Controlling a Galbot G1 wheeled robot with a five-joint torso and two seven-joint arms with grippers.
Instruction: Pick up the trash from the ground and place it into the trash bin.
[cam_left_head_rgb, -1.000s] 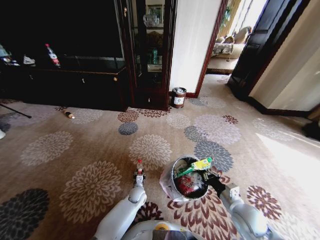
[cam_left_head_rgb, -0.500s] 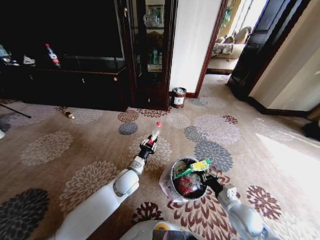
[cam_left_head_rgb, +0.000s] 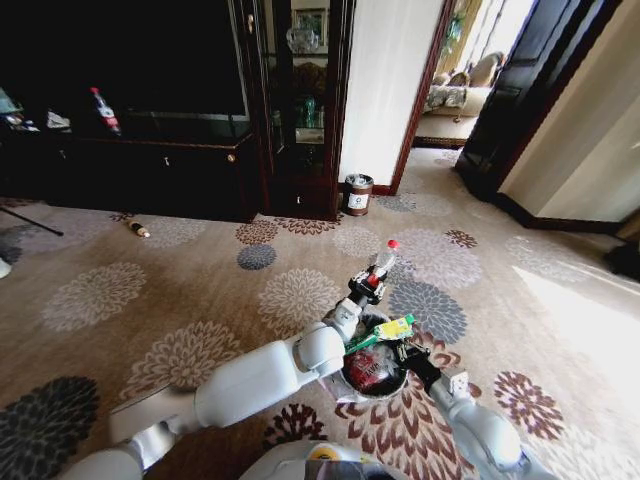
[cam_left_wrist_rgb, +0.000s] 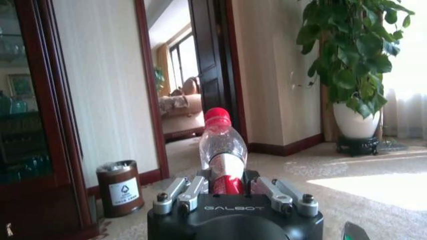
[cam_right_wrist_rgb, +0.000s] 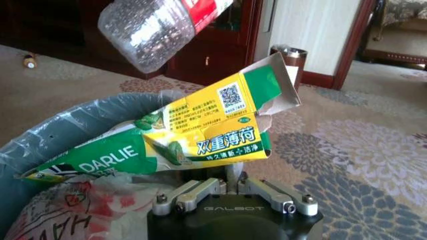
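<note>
Trash bin (cam_left_head_rgb: 338, 372) down on the flowered carpet (cam_left_head_rgb: 180, 300) right in front, near edge of the scene; small round black bucket with a thin whitish liner bunched over the rim, already stuffed with a red-and-white packet (cam_left_head_rgb: 375, 368) and a green-and-yellow toothpaste box (cam_left_head_rgb: 385, 331) lying tilted across the top. Same spot as half a second ago.

Left gripper (cam_left_head_rgb: 366, 285) now swung right and out, hanging over the bin's far rim, whereas a moment back sat well left of it over the pale flower pattern. Fingers (cam_left_wrist_rgb: 179, 192) pinched on a clear plastic bottle (cam_left_head_rgb: 381, 262), red cap up, red label at the clamp, tilted a bit to the right. From the right wrist, the ribbed see-through base of that bottle (cam_right_wrist_rgb: 157, 27) hangs just above the box (cam_right_wrist_rgb: 193, 130).

Right gripper (cam_left_head_rgb: 413, 357) at the bin's right rim, hardly shifted. Fingers (cam_right_wrist_rgb: 179, 194) closed in on the rim and liner, just below the flat cardboard box.

Further off: dark wood cabinet (cam_left_head_rgb: 150, 170) along the far wall, another small bottle (cam_left_head_rgb: 137, 229) lying on the carpet in front of it, far left. Dark-brown cylindrical bin (cam_left_head_rgb: 357, 194) with a white label by the doorway.
</note>
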